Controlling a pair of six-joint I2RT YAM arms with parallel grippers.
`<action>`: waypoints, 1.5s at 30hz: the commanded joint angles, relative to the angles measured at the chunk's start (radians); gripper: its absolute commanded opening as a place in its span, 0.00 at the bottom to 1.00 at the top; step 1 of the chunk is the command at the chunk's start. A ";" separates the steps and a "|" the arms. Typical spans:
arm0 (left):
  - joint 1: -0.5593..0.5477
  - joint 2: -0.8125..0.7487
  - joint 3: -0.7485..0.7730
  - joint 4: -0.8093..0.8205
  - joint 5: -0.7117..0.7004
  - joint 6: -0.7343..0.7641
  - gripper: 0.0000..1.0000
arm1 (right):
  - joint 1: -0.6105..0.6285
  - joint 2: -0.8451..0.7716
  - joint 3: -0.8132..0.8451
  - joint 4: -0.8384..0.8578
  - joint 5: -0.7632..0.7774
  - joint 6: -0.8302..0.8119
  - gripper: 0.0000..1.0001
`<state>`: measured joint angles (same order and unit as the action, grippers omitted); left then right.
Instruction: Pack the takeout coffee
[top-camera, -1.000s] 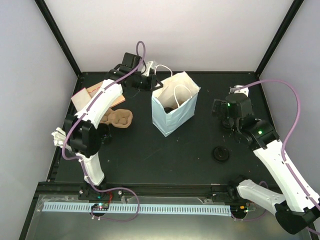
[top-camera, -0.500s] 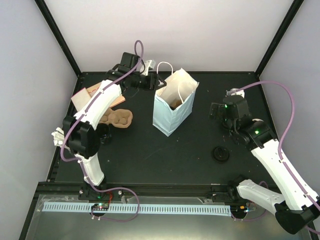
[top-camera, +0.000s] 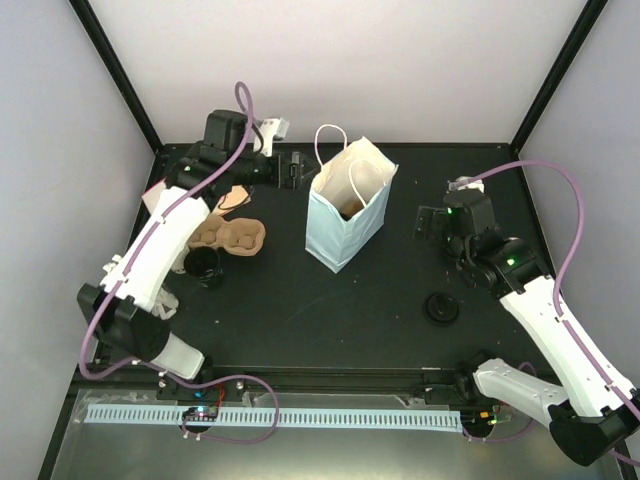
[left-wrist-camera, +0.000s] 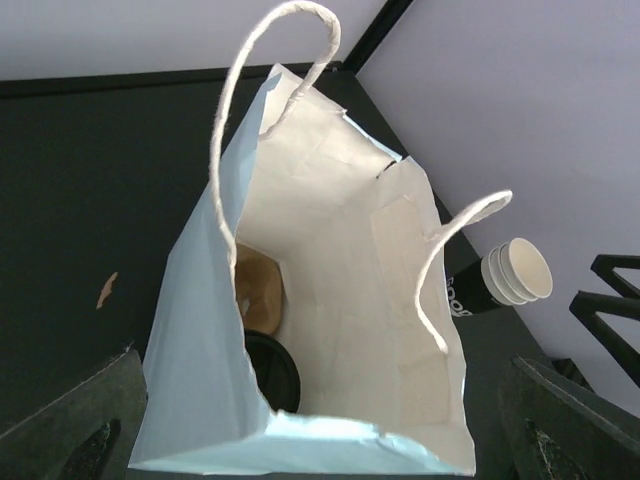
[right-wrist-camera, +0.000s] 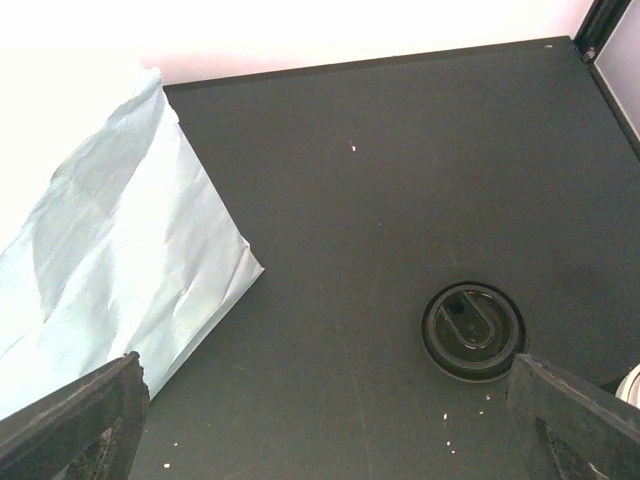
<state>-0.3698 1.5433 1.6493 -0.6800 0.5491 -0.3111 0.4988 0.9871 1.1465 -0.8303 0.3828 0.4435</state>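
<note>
Paper bag (top-camera: 335, 238): it stands upright in the middle of the counter (top-camera: 330, 310), with its mouth open and both handles (left-wrist-camera: 480, 205) raised.
Inside the bag: a brown cardboard piece (left-wrist-camera: 262, 292) and a dark round item (left-wrist-camera: 274, 368) lie at the bottom against one wall. Whether the dark item is a cup or a lid cannot be told. The rest of the floor is bare.
Left tool (top-camera: 292, 168): it is held wide and empty, just beside the bag's rim.
Right tool (top-camera: 428, 222): it is held wide and empty, near the bag's other side.
Step in hand (judged): a further item is to be fetched and lowered in.
How it is best done: the item should be brought straight down between the handles, clear of the loops, and set on the bare floor. The light bag may tip, so the rim could be steadied by the free tool.
Black cup (top-camera: 203, 265): it stands on the counter; its contents cannot be seen.
Cup carrier (top-camera: 238, 237): it lies just beside that cup, with nothing seated in it.
Loose lid (right-wrist-camera: 472, 330): it lies flat on the counter, apart from the bag.
Nested cups (left-wrist-camera: 515, 275): they lie beyond the bag, and the innermost is seen to be empty.
</note>
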 joint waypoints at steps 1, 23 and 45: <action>0.009 -0.113 -0.056 0.024 -0.068 0.024 0.99 | -0.005 0.001 -0.012 0.022 -0.025 0.002 1.00; 0.055 -0.566 -0.381 -0.044 -0.453 0.107 0.99 | -0.005 0.001 -0.102 0.025 -0.154 0.114 1.00; 0.082 -0.547 -0.625 -0.031 -0.515 0.004 0.99 | -0.005 -0.006 -0.361 0.280 -0.382 0.029 1.00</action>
<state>-0.3004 0.9718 1.0344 -0.7181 0.0105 -0.2703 0.4976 0.9642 0.7956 -0.6228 0.0486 0.4873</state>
